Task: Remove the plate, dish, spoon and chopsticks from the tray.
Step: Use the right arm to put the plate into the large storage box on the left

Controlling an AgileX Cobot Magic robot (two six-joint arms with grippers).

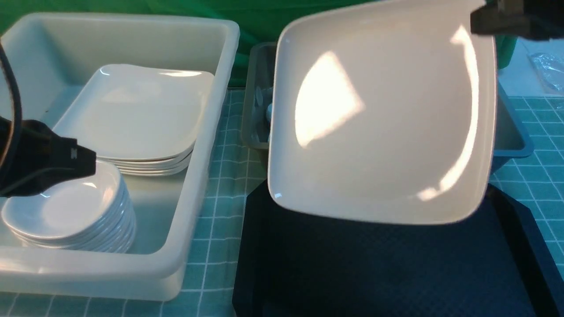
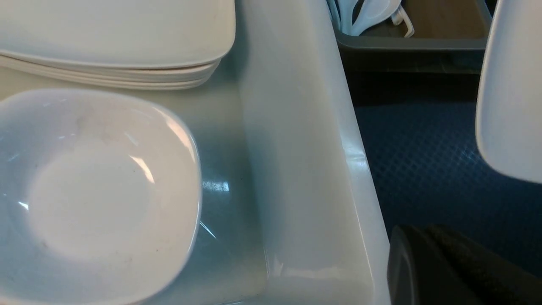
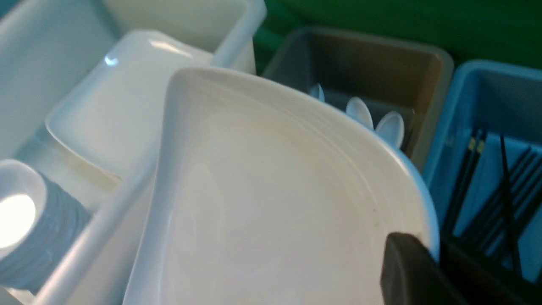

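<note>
Right tool (image 1: 482, 22) clamps plate (image 1: 379, 114) above tray (image 1: 387, 264); white tub (image 1: 194, 185) holds stacked plates (image 1: 136, 114), bowls (image 1: 66, 211).

On my feed, the far side is closed off by a green backdrop (image 1: 260, 22) that looks like cloth and is darker than the foreground. The right wrist view shows the same green along the back. The surface is covered by a teal cutting mat (image 1: 220, 145) ruled with a white grid, visible left of centre and again on the right. At the far right a pale strip (image 1: 522, 75) begins, with crumpled clear plastic (image 1: 548, 70) lying on it. The light is bright and cool.
</note>
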